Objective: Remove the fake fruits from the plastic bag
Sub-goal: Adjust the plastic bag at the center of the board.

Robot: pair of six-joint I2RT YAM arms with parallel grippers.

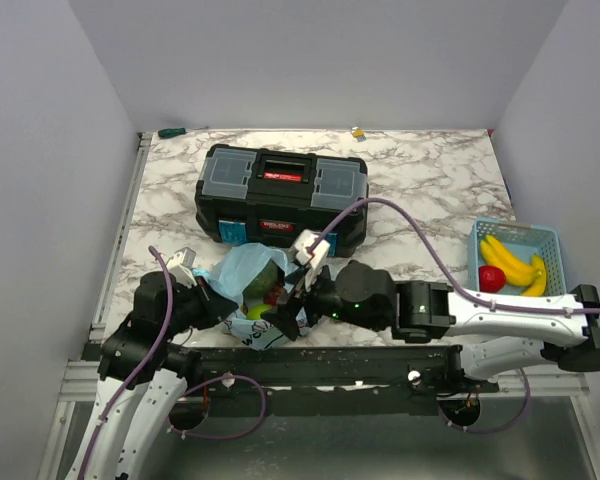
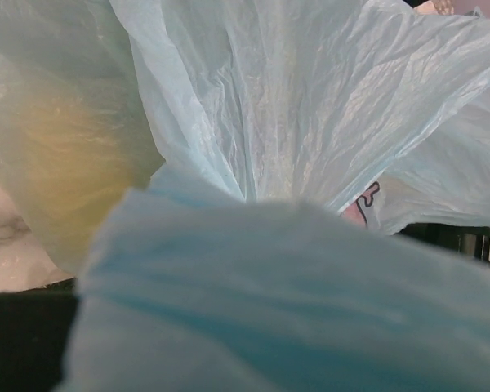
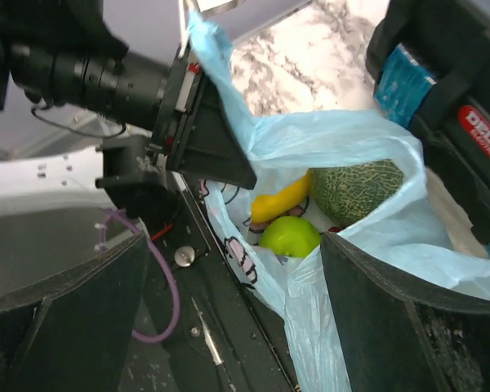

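The light-blue plastic bag [image 1: 242, 270] lies at the table's near edge in front of the toolbox, its mouth held open. My left gripper [image 1: 208, 296] is shut on the bag's left rim; in the left wrist view the bag film [image 2: 294, 122] hides its fingers. My right gripper [image 3: 237, 327] is open at the bag's mouth [image 1: 285, 318], its right finger against the film. Inside the bag I see a green apple [image 3: 290, 237], a yellow banana [image 3: 282, 200] and a green netted melon [image 3: 355, 189].
A black toolbox [image 1: 280, 195] stands right behind the bag. A light-blue mesh basket [image 1: 550, 240] at the right edge holds bananas [image 1: 510, 262] and a red apple [image 1: 491, 278]. The black base rail [image 1: 310, 360] runs just below the bag.
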